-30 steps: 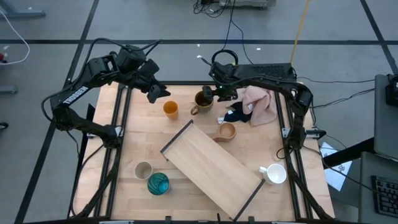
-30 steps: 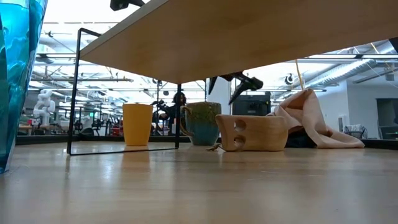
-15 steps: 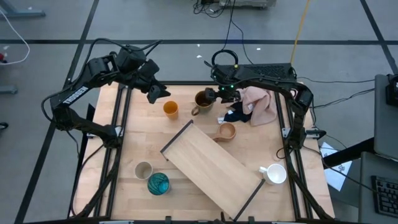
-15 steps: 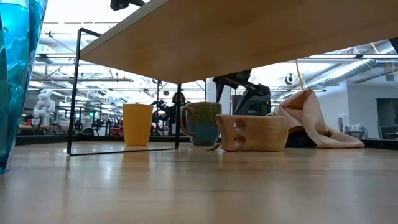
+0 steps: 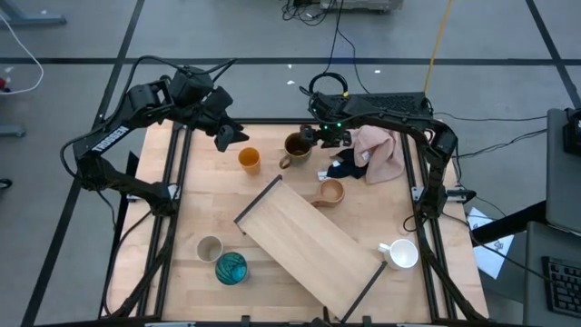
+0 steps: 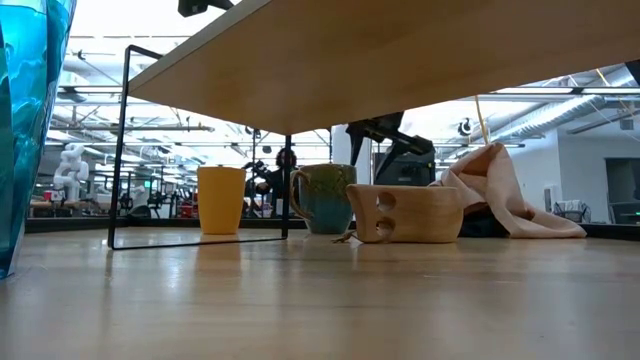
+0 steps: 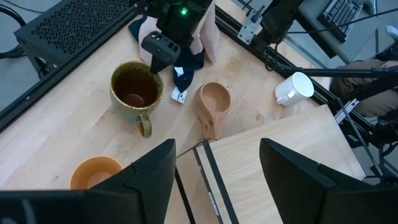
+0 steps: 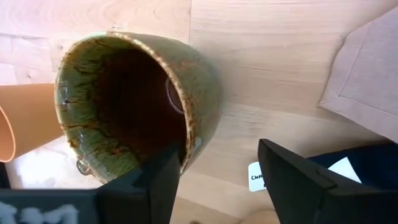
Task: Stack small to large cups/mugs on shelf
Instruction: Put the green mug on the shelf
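Right claw (image 5: 311, 138): fingers straddle the dark brown handled mug's (image 5: 297, 145) rim, not clenched (one finger inside).
Mug: far table (image 5: 201, 204) edge, beside orange cup (image 5: 249, 160).
Left claw (image 5: 230, 136): released, above table near orange cup.

one camera hangs overhead, looking straight down on the whole tabletop (image 5: 209, 195) and both arms. another sits at tabletop level, peering under the shelf (image 6: 400, 60) toward the room behind, with the teal glazed cup (image 6: 30, 120) pressed close against its lens. the left wrist camera looks down from a height over the far half of the tabletop; the right wrist camera sits very near the dark brown handled mug (image 8: 134, 102). all four views catch that mug.
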Robot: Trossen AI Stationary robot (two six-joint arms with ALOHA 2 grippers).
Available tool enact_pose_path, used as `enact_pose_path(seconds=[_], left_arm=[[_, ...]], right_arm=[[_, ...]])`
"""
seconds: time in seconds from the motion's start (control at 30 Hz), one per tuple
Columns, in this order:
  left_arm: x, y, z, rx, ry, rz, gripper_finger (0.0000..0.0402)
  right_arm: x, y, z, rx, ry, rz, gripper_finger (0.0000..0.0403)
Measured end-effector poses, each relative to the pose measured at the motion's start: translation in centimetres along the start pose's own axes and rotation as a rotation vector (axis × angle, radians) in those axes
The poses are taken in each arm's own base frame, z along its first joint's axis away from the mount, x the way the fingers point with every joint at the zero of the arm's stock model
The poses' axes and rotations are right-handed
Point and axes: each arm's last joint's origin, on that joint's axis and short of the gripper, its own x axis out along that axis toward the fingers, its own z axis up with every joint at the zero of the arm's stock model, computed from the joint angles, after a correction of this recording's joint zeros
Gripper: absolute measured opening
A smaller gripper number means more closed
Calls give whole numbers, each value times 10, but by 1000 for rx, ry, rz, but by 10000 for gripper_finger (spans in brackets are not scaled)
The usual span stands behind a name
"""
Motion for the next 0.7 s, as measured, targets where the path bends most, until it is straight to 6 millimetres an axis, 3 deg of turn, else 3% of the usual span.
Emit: enact_pose_path(seconds=[0.7], left_arm=[[0,0,0,-3,3,-6,234]], right_arm=[[1,6,0,8,-20,43,171]])
